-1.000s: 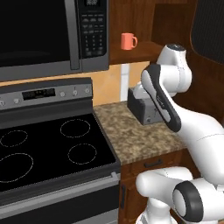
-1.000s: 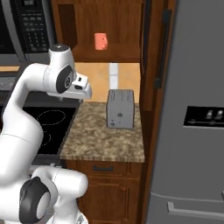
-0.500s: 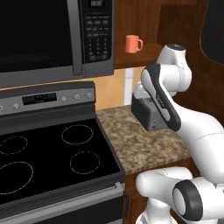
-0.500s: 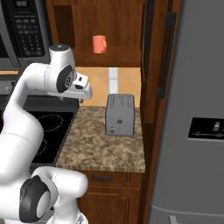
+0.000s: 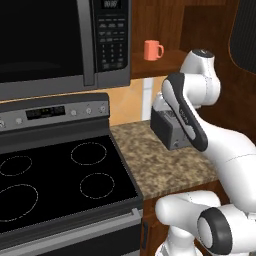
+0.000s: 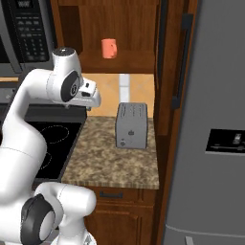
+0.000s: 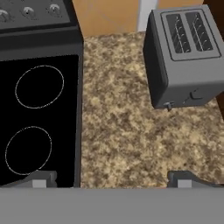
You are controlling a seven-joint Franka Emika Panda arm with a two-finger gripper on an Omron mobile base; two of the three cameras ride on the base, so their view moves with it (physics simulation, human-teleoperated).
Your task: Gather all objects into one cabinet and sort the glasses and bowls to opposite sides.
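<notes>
Fingers [image 7: 43, 178] spread wide, nothing between them, looking down at the worktop [image 7: 122, 127] between stove [image 7: 37, 109] and toaster [image 7: 186, 57]. Mug [image 5: 153, 50] upright on the open cabinet [image 6: 119, 60] shelf right of the microwave [image 5: 60, 40], well above the toaster. Fridge [image 6: 210, 119] to the right.

Speckled granite counter [image 6: 115, 160] beside black stovetop [image 5: 55, 182]
</notes>
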